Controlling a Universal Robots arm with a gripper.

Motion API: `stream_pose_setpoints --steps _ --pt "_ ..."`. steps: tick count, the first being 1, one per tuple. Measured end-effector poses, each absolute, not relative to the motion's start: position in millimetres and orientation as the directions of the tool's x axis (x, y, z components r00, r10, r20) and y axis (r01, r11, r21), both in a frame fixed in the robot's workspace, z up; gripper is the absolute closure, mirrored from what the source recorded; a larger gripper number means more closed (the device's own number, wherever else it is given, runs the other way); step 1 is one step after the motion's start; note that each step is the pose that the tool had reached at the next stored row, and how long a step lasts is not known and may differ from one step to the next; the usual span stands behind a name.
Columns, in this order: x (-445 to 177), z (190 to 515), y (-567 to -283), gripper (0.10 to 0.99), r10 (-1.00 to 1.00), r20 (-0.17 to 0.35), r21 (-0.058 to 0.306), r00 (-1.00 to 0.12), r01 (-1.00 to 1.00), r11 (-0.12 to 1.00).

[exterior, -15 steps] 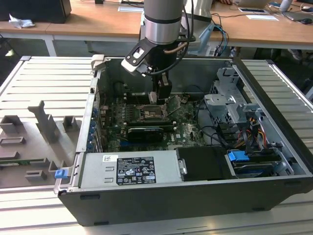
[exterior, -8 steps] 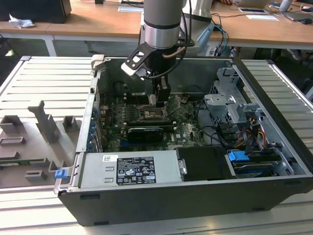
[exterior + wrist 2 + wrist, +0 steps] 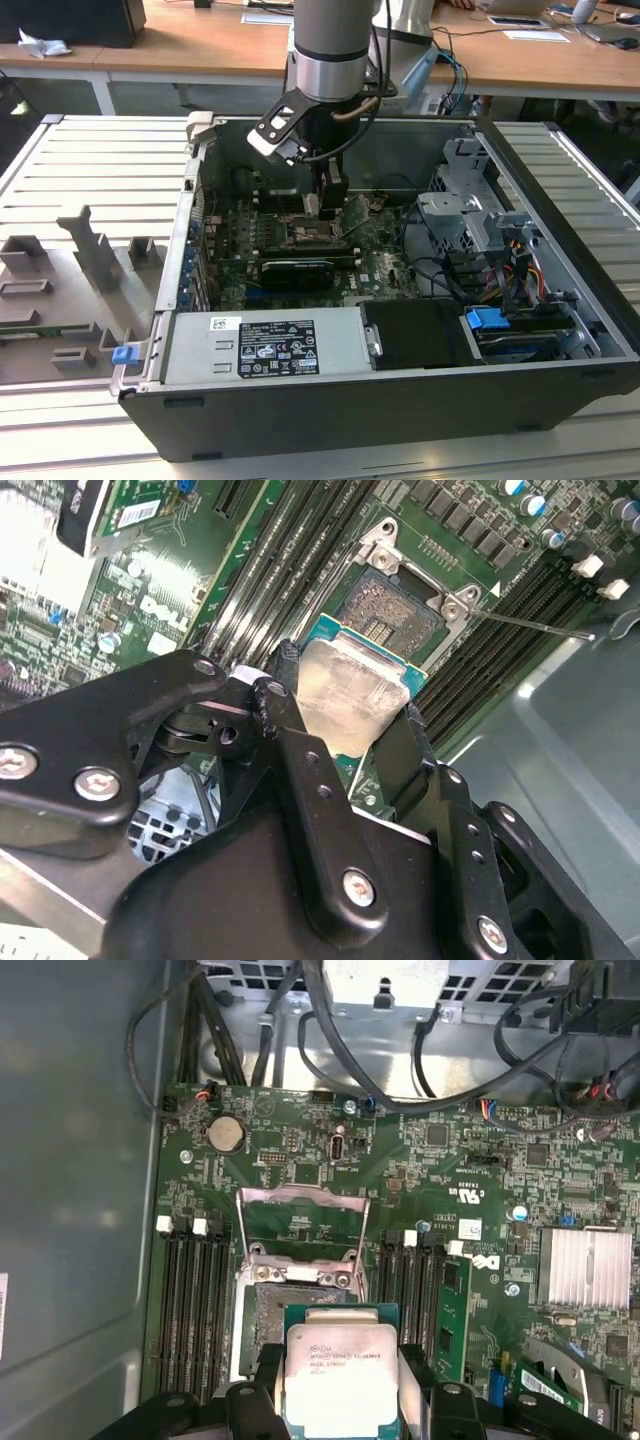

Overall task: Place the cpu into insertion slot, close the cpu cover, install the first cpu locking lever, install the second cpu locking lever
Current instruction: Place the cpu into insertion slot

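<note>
While two fingers grip one cpu, one insertion slot uncovered nearby, one cpu cover raised.

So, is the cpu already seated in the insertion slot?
No, the pincer grips the cpu, and the insertion slot lies bare.

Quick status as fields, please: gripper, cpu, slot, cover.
gripper: shut on the cpu, low inside the computer case
cpu: clamped between the fingers, metal top facing the wrist cameras, partly over the slot, not seated
insertion slot: empty, contact field exposed
cpu cover: flipped open, lying beyond the slot's far edge
</note>
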State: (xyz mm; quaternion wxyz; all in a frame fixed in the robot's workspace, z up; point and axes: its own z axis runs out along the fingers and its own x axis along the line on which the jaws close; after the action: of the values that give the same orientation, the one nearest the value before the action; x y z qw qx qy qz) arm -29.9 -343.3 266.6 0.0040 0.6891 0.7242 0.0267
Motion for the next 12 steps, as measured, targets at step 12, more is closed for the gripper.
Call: stream_pose_setpoints --steps 12 --pt "-32.2 255.8 -343.3 0.549 0.998 0.031 0.044 -0.05 0.998 0.048"
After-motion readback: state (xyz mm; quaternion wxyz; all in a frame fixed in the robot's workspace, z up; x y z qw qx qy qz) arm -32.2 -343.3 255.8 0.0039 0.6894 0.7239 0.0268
